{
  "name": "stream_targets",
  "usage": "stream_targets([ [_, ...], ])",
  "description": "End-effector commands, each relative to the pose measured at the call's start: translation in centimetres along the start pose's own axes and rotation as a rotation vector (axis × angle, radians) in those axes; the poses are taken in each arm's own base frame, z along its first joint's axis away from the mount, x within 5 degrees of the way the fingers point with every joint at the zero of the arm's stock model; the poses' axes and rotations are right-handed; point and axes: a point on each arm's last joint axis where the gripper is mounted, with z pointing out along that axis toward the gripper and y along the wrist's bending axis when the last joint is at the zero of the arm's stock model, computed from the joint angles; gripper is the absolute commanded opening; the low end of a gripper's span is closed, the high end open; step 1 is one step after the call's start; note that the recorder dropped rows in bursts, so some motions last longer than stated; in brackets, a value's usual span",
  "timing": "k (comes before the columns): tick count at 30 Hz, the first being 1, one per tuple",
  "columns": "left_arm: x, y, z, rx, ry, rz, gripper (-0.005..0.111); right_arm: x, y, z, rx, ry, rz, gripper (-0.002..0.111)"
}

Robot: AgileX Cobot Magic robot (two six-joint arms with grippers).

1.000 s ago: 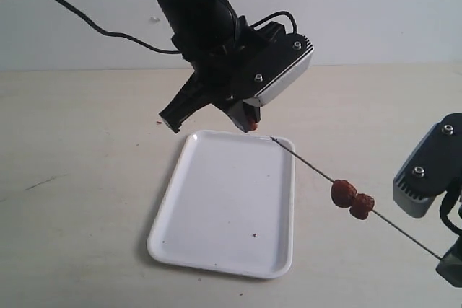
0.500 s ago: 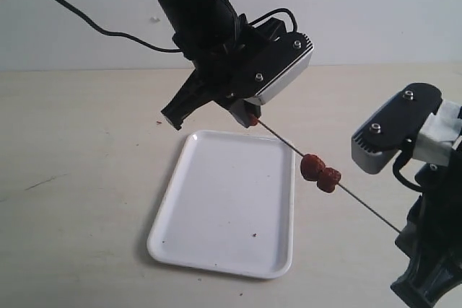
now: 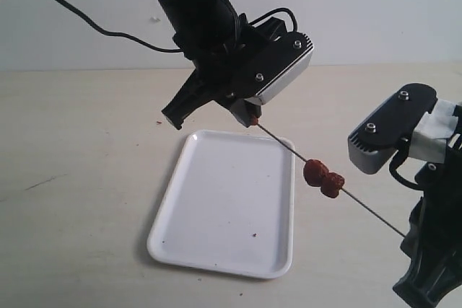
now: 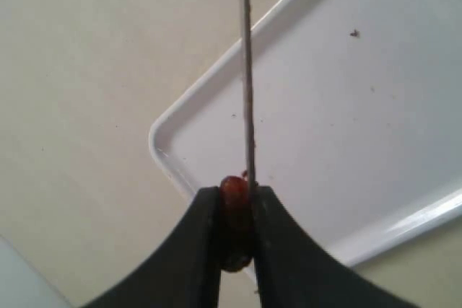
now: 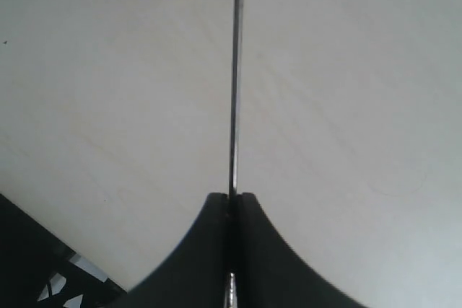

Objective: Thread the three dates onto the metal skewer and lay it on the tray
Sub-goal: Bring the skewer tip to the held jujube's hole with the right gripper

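Note:
Above the far edge of the white tray (image 3: 216, 200) my left gripper (image 3: 250, 118) is shut on a reddish-brown date (image 4: 233, 194). The metal skewer (image 3: 368, 208) slants from that date down to my right gripper (image 5: 232, 198), which is shut on the rod's rear end. In the left wrist view the skewer (image 4: 247, 84) meets the held date at its edge, by one finger. Two more dates (image 3: 323, 177) sit side by side on the rod, just off the tray's right rim. The right wrist view shows the skewer (image 5: 235, 91) running straight out from the shut jaws.
The tray lies on a pale beige tabletop (image 3: 79, 178) with a white wall behind. A black cable (image 3: 108, 32) trails from the left arm. Small dark specks (image 3: 253, 235) dot the tray's floor.
The right arm rose and swung in from the right, pushing the skewer's tip from beside the left gripper up to the held date. The two threaded dates moved left with it, then eased back slightly.

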Motion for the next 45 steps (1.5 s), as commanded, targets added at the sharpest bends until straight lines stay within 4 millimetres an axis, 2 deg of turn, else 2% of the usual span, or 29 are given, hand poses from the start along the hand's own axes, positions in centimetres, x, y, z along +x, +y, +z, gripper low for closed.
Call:
stream_targets([
  [1,0.0,0.2,-0.7,-0.02,0.008,0.004,0.012,-0.1,-0.2,-0.2,0.022,-0.004,0.0,0.0],
  [15,0.0,0.2,-0.7,-0.022,0.008,0.004,0.012,-0.6,-0.5,0.5,0.061,0.016,-0.005,0.0],
  [27,0.0,0.5,-0.7,-0.056,0.017,0.004,0.012,-0.6,-0.7,-1.4,0.066,-0.004,-0.005,0.0],
  [45,0.0,0.5,-0.7,-0.057,0.015,-0.001,0.012,-0.4,-0.7,-1.4,0.064,0.019,-0.009,0.0],
])
